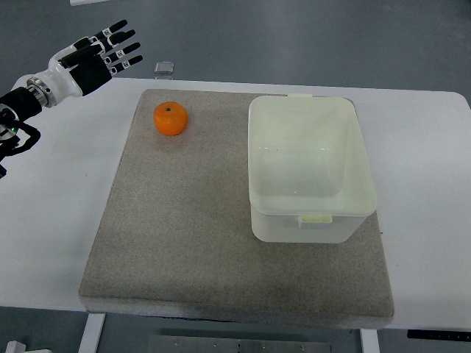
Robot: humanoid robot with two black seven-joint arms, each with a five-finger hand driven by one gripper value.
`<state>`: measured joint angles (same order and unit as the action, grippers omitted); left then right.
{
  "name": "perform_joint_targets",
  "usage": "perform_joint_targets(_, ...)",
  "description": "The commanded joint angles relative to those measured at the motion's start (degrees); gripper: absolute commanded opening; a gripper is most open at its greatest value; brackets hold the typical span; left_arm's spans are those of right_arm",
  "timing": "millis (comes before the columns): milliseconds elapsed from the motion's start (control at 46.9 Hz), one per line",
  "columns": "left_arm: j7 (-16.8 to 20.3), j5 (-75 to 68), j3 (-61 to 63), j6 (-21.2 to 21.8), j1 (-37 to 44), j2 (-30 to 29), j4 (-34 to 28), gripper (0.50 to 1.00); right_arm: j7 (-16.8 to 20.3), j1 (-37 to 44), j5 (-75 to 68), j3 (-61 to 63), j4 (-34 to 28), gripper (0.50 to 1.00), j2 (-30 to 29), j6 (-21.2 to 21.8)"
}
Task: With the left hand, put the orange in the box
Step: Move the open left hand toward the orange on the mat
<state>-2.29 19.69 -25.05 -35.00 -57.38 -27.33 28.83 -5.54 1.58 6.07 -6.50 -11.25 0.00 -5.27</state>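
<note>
Orange [170, 118] sat on your grey mat [184, 243], left of the empty box [309, 173]; your left hand [99, 55] hovered apart, fingers spread, holding nothing.

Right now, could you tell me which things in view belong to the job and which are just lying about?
Belong to the job:
- orange, on the mat
- box, open and empty
- left hand, fingers spread, holding nothing

Just lying about:
- grey mat
- white table
- small grey object at the table's far edge
</note>
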Motion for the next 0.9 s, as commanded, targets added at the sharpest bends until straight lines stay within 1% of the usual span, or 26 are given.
perform_joint_targets(0,0.1,0.0,0.2,0.0,0.2,0.0,0.0,0.994,0.0,0.0,0.0,0.0,0.0,0.944,0.0,0.0)
perform_joint_targets(107,0.1,0.0,0.4,0.0,0.1,0.1,0.1,0.994,0.0,0.0,0.0,0.0,0.0,0.944,0.0,0.0)
perform_joint_targets(192,0.1,0.0,0.4,2.1,-0.1,0.8,0.1,0.994,0.0,0.0,0.0,0.0,0.0,0.944,0.0,0.0)
perform_joint_targets(256,0.1,0.0,0.4,2.7,-0.2,0.8,0.4,0.994,0.0,0.0,0.0,0.0,0.0,0.944,0.0,0.0)
perform_joint_targets(469,0.5,0.2,-0.8,2.4,-0.2,1.1,1.8,0.994,0.0,0.0,0.0,0.0,0.0,0.944,0.0,0.0)
perform_joint_targets(619,1.0,-0.3,-0.4,2.2,-0.3,0.7,1.0,0.992,0.0,0.0,0.0,0.0,0.0,0.944,0.0,0.0)
perform_joint_targets(683,1.5,-3.6,-0.3,2.1,-0.8,0.4,0.2,0.992,0.0,0.0,0.0,0.0,0.0,0.944,0.0,0.0)
perform_joint_targets(725,2.8,-8.3,-0.3,2.1,-1.6,0.3,-0.7,0.99,0.0,0.0,0.0,0.0,0.0,0.944,0.0,0.0)
perform_joint_targets(768,5.3,-15.3,-0.3,2.2,-2.6,0.2,-1.1,0.99,0.0,0.0,0.0,0.0,0.0,0.944,0.0,0.0)
perform_joint_targets(875,13.7,-33.8,-0.9,4.2,-3.5,0.3,-1.4,0.99,0.0,0.0,0.0,0.0,0.0,0.944,0.0,0.0)
